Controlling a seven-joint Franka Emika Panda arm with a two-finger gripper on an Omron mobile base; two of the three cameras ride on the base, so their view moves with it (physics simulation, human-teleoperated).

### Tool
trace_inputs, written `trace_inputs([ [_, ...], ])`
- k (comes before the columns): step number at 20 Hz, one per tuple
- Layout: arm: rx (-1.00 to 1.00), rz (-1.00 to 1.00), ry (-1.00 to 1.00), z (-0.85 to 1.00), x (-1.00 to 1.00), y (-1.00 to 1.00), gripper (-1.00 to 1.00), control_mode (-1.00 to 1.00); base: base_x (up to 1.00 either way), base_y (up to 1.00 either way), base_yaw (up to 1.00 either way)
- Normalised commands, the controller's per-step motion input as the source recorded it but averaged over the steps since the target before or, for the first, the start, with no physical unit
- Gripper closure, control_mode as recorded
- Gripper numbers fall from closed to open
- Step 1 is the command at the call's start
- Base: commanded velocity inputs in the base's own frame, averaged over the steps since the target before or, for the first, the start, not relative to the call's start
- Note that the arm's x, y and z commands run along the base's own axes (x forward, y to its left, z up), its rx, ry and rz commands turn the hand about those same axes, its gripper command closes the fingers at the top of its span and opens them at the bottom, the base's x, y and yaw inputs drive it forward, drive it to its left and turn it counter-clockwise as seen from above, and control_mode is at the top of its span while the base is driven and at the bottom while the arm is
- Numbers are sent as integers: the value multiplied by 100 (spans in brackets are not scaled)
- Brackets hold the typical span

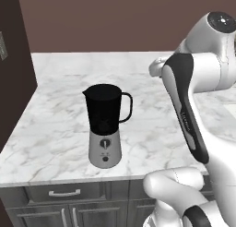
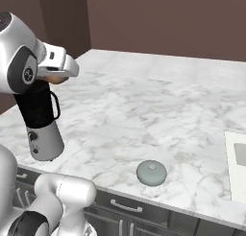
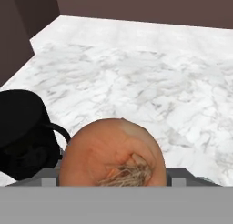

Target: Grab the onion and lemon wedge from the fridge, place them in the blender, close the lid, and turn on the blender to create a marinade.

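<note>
Now, gripper (image 3: pixel 113 184): pinching the onion (image 3: pixel 113 152);
risk: onion may miss the blender (image 1: pixel 106 124); jar mouth is small

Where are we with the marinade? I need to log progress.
Done: the onion is out of the fridge, held in the gripper near the blender. Left: drop it in, fetch the lemon wedge, fit the lid lying on the counter, switch on.

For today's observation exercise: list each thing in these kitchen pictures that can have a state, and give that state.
blender: upright on the counter, jar uncovered.
lid: off, lying flat on the counter, apart from the blender.
onion: held in the pincer, above the counter beside the blender.
pincer: closed on the onion.
</note>
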Motion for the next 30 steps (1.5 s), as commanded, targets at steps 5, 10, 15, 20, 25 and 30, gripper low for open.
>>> trace_inputs([
  [5,-6,13,-1,4,0,50,100,-100,0,0,0],
  [10,-9,15,0,0,0,70,100,-100,0,0,0],
  [15,-6,16,0,-3,4,64,100,-100,0,0,0],
  [20,0,14,4,-30,22,44,100,-100,0,0,0],
  [25,0,13,5,-56,29,32,100,-100,0,0,0],
  [30,0,6,5,-44,47,20,100,-100,0,0,0],
])
